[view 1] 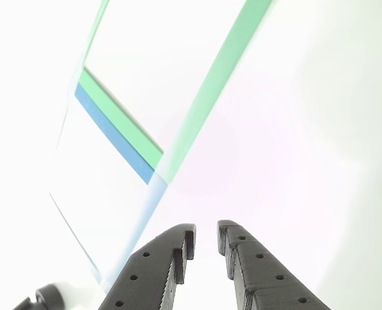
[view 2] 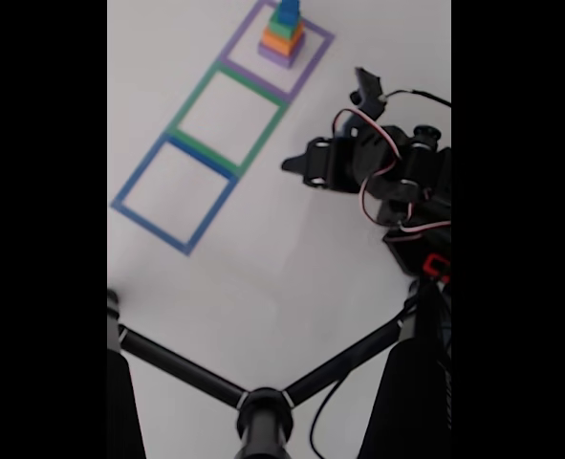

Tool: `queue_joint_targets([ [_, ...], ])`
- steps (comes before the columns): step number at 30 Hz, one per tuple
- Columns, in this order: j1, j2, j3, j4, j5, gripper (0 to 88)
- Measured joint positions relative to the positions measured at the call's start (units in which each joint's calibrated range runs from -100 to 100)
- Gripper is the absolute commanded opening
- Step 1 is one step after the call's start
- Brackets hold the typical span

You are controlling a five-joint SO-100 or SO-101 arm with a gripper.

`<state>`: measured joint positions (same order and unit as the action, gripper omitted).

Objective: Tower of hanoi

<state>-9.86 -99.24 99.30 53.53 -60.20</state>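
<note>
**Stack untouched, tool far from it and nearly blind**

The white desk (view 2: 263, 258) carried three taped squares in a row; the tower of hanoi (view 2: 283, 36) stood whole inside the purple outline (view 2: 247, 32) at the far end, purple block lowest, then orange, green, and blue on top; the green outline (view 2: 268, 129) and blue outline (view 2: 134, 182) held nothing. The tool (view 1: 205, 236) hung well apart from the stack, fingers slightly parted and gripping nothing. The other view was badly washed out, so a misjudged approach could have clipped the tower and toppled the small blue block.
</note>
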Motion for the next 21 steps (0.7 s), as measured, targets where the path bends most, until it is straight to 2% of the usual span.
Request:
queue_joint_targets([
  [1,0.0,0.0,0.0,0.0,0.0,0.1],
  [3,2.05,0.0,0.0,0.0,-3.55,0.1],
  [6,6.47,0.0,0.0,0.0,-4.53,0.1],
  [21,7.45,-0.08,0.09,0.0,-5.12,0.1],
])
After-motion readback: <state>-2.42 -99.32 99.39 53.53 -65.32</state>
